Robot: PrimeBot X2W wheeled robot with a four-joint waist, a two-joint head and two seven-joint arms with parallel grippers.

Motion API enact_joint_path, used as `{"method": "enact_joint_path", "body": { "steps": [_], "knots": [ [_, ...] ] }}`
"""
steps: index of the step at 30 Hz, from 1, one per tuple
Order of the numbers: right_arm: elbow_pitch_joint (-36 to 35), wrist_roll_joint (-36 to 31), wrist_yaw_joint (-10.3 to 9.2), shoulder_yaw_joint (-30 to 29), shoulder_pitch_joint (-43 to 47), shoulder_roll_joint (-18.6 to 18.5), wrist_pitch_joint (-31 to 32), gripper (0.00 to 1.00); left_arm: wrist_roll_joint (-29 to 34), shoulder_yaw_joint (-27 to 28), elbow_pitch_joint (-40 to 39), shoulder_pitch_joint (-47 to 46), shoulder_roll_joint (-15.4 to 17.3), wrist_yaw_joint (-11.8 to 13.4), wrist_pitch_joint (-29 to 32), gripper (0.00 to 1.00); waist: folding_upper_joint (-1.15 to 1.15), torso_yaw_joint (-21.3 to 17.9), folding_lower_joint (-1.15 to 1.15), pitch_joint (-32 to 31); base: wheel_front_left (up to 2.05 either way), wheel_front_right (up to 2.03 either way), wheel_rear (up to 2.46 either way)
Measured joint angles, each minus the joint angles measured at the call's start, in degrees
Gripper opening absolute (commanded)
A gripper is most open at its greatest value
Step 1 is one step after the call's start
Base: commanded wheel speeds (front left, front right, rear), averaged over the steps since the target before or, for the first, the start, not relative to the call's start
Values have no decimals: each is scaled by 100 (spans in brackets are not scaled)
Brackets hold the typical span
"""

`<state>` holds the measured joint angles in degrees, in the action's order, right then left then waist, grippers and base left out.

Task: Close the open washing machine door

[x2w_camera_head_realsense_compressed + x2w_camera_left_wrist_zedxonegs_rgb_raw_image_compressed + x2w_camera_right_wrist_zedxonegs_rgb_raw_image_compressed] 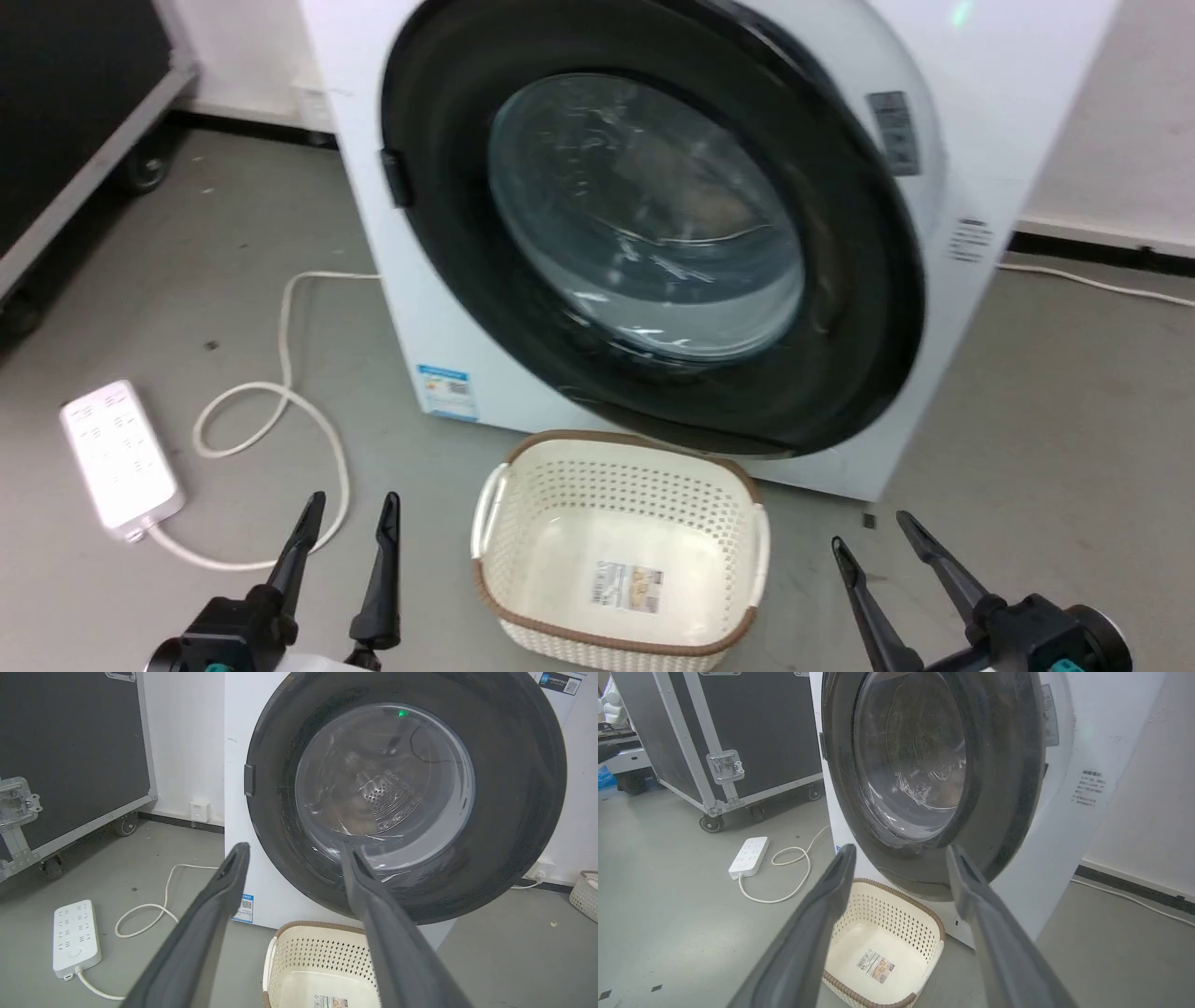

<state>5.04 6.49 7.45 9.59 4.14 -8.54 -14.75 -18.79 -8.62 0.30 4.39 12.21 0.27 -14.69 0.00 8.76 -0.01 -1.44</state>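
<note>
Washing machine door (653, 224) at 12 o'clock in head view, standing ajar at the front of the washing machine (425, 308); not latched. Left gripper (354, 504) at 7 o'clock and right gripper (871, 530) at 5 o'clock, fingers spread, both empty. Cream basket (607, 436) at 6 o'clock on the floor between them.

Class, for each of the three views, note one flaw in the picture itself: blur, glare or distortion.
Head view: the door looks soft, with white streaks of glare on its glass. Left wrist view: a green spot glints high on the glass, and the left gripper is out of focus. Right wrist view: the right gripper is blurred, and the uprights of the case lean.
</note>
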Motion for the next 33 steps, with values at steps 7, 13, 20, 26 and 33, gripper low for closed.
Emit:
{"method": "enact_joint_path", "body": {
  "steps": [7,13,20,26,33],
  "knots": [
    [102,79,0,214,-569,-267,350,0,689,235,57,-9,-296,-323,0,100,0,410,2,281,0,0,0],
    [465,411,0,237,-1704,-804,881,0,1018,156,81,-248,-471,-483,0,100,0,618,2,661,0,0,0],
    [1254,996,0,119,-2920,-1533,1361,0,1147,67,86,-491,-673,-594,0,100,0,891,2,1094,0,0,0],
    [1913,1325,14,190,-3702,-1992,1502,0,1174,3,99,-685,-802,-647,0,100,0,1121,2,1422,0,0,0],
    [3276,1423,16,45,-5192,-2291,1584,0,1173,16,123,-920,-903,-657,0,100,0,1367,2,1820,0,0,0]
  ]
}}
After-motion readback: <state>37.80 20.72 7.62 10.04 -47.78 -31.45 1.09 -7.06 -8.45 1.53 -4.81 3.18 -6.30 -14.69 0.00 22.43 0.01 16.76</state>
